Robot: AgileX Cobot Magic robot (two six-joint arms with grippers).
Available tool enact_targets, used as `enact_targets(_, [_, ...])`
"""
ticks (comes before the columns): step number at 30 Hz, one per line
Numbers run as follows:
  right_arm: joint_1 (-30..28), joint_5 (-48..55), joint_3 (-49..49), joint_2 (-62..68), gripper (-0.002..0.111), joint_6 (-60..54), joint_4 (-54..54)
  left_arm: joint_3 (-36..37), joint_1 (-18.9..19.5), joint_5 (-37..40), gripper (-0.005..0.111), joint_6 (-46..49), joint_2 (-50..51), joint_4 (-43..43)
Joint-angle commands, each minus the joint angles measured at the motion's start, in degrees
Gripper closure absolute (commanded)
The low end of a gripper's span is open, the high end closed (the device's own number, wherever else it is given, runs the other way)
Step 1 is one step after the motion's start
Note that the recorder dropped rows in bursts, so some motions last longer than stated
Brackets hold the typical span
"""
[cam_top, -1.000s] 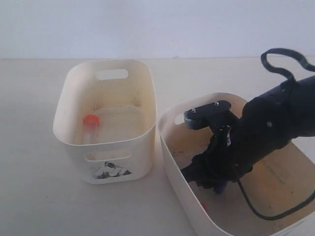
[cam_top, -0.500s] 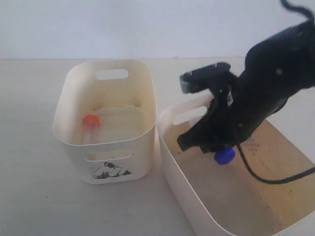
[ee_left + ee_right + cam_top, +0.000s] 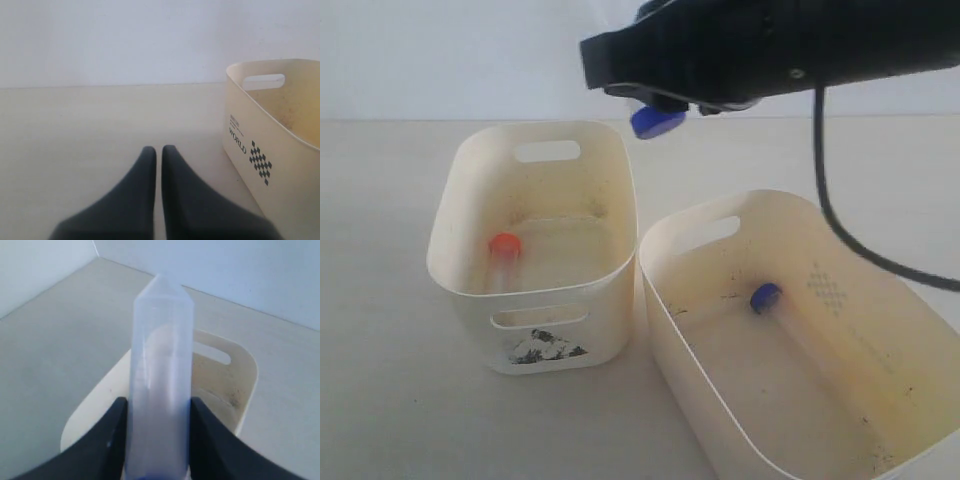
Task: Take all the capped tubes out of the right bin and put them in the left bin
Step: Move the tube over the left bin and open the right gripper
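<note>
My right gripper (image 3: pixel 660 100) is shut on a clear blue-capped tube (image 3: pixel 658 122), held high above the far right edge of the left bin (image 3: pixel 470 310). In the right wrist view the tube (image 3: pixel 160 365) stands between the dark fingers (image 3: pixel 102 440) with the left bin (image 3: pixel 240 385) below. An orange-capped tube (image 3: pixel 504 245) lies inside the left bin. Another blue-capped tube (image 3: pixel 765 297) lies in the right bin (image 3: pixel 665 310), near its far wall. My left gripper (image 3: pixel 159 150) is shut and empty, well above the table beside a bin (image 3: pixel 260 130).
The two cream bins stand side by side, almost touching, on a pale table (image 3: pixel 380 380). A black cable (image 3: pixel 830 190) hangs from the right arm over the right bin. The bin's side in the left wrist view bears a black checker print (image 3: pixel 260 162).
The right gripper has risen out of the right bin with the blue-capped tube and swung up and left to above the left bin. A second blue-capped tube now shows in the right bin.
</note>
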Motion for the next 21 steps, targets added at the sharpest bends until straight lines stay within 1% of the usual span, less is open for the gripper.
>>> enact_targets(1, [3.21,-8.73,-0.14,6.22,0.103,-5.61,1.56,-0.16,0.06,-0.29,0.102,-0.48,-0.19,0.1])
enact_targets(3, [3.62,-10.19,-0.14,9.17,0.09,-5.85,1.56,-0.16,0.06,-0.29,0.102,-0.48,-0.19,0.1])
enact_targets(4, [3.62,-10.7,-0.14,10.77,0.079,-5.85,1.56,-0.16,0.06,-0.29,0.102,-0.48,-0.19,0.1])
enact_targets(5, [3.62,-11.25,-0.14,12.33,0.065,-5.72,1.56,-0.16,0.06,-0.29,0.102,-0.48,-0.19,0.1])
enact_targets(7, [3.62,-12.07,-0.14,14.56,0.041,-3.78,1.67,-0.16,0.06,-0.29,0.102,-0.48,-0.19,0.1])
enact_targets(8, [3.62,-12.11,-0.22,15.1,0.038,-3.05,1.67,-0.16,0.06,-0.29,0.102,-0.48,-0.19,0.1])
enact_targets(9, [3.62,-12.11,-0.22,15.26,0.045,-2.93,1.67,-0.16,0.06,-0.29,0.102,-0.48,-0.19,0.1])
enact_targets(10, [3.62,-12.11,-0.22,14.99,0.058,-2.65,1.67,-0.16,0.06,-0.29,0.102,-0.48,-0.19,0.1])
enact_targets(12, [3.62,-11.04,-0.22,13.2,0.094,-2.38,1.67,-0.16,0.06,-0.29,0.102,-0.48,-0.19,0.1])
enact_targets(13, [3.47,-10.21,-0.22,11.69,0.107,-2.38,1.67,-0.16,0.06,-0.29,0.102,-0.48,-0.19,0.1])
enact_targets(14, [3.01,-9.91,-0.22,9.98,0.105,-2.55,1.78,-0.16,0.06,-0.29,0.102,-0.48,-0.19,0.1])
enact_targets(18, [0.78,-5.37,-0.22,2.71,0.106,-2.64,1.4,-0.16,0.06,-0.29,0.102,-0.48,-0.19,0.1])
enact_targets(21, [-1.9,3.53,-0.22,-3.7,0.106,-2.84,-0.95,-0.16,0.06,-0.29,0.102,-0.48,-0.19,0.1])
